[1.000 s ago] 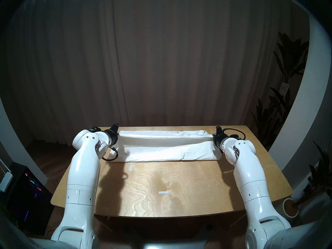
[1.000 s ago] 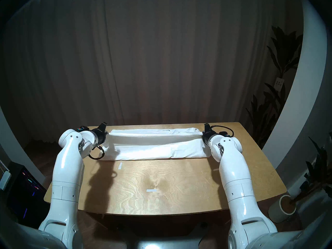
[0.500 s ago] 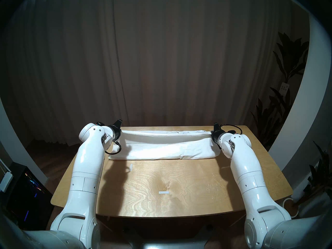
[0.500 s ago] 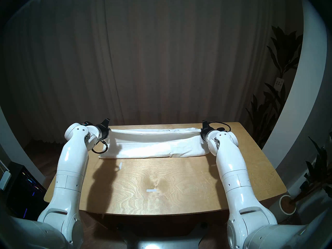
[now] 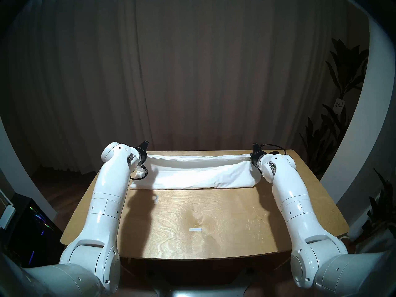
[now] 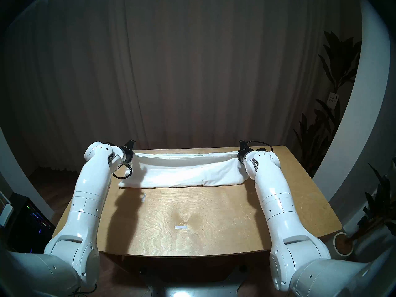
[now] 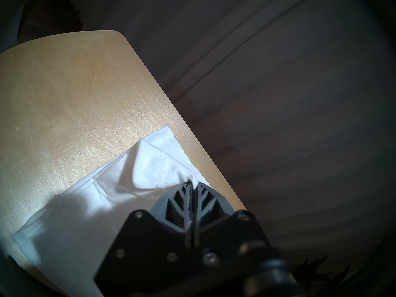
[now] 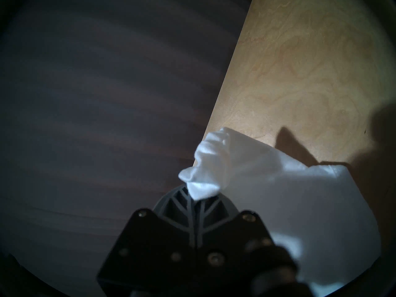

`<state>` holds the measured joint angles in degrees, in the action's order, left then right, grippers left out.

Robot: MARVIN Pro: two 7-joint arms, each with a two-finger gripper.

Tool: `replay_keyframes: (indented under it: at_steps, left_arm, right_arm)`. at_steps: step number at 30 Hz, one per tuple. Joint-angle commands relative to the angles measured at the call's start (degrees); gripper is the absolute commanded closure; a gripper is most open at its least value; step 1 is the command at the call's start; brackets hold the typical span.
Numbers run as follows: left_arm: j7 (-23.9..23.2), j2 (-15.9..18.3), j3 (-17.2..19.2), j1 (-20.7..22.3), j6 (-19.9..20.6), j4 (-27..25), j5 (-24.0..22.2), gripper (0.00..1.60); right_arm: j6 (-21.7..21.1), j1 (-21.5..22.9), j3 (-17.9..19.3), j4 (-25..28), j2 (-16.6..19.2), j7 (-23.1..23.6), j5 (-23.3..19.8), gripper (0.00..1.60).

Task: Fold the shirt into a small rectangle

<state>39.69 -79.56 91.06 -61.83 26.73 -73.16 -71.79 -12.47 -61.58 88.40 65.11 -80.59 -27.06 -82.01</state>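
The white shirt (image 5: 197,174) lies as a long band across the far part of the wooden table (image 5: 214,225). Its far edge is stretched taut between my two grippers, and the near part sags onto the table. No red letters, collar or label show. My left gripper (image 5: 146,156) is shut on the shirt's left end; the left wrist view shows the fingers (image 7: 182,195) pinching hemmed cloth (image 7: 150,165). My right gripper (image 5: 250,157) is shut on the right end, with bunched cloth (image 8: 205,161) at its fingertips (image 8: 186,201). The shirt also shows in the head stereo right view (image 6: 184,174).
Two short white tape marks (image 5: 195,229) (image 5: 156,199) sit on the table in front of the shirt. A dark curtain (image 5: 192,75) hangs just behind the table's far edge. A potted plant (image 5: 342,75) stands at the right and a lit computer case (image 5: 32,225) at the left.
Both arms have reached farther toward the table's far edge and slightly inward, carrying the held edge with them. The shirt's near fold has slid away from me.
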Motion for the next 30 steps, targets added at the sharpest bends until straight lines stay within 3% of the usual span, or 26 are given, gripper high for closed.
replay_keyframes:
  at_steps: [1,22,23,24,27,28,29,30]
  left_arm:
    - [-0.3,-0.2,-0.7,6.6,-0.6,2.2,0.6,1.6]
    - [-0.5,-0.6,-3.2,14.0,-1.9,13.0,2.4,1.6]
    - [-0.5,-0.6,-3.3,14.3,-1.9,13.4,2.5,1.09]
    - [-0.6,-0.6,-3.4,14.6,-2.0,14.0,2.6,0.97]
    - [-0.6,-0.6,-3.7,15.6,-2.2,15.5,2.8,0.13]
    - [-0.7,-0.6,-3.7,15.9,-2.2,16.0,2.9,0.1]
    - [-0.7,-0.6,-3.8,16.2,-2.3,16.5,3.0,0.0]
    - [-0.7,-0.6,-3.9,16.5,-2.4,16.9,3.1,0.0]
  right_arm:
    - [0.6,4.5,-0.2,-0.4,-0.4,0.4,0.3,1.6]
    - [2.1,8.6,-1.5,-5.5,-1.1,0.3,1.7,1.55]
    - [2.1,8.7,-1.5,-5.8,-1.1,0.3,1.8,1.17]
    - [2.2,8.9,-1.5,-6.0,-1.1,0.3,1.8,1.1]
    - [2.4,9.4,-1.6,-6.8,-1.2,0.3,2.0,0.78]
    - [2.5,9.6,-1.6,-7.1,-1.2,0.3,2.0,0.82]
    - [2.6,9.7,-1.6,-7.3,-1.2,0.3,2.1,0.66]
    - [2.6,9.9,-1.6,-7.6,-1.2,0.3,2.2,0.48]
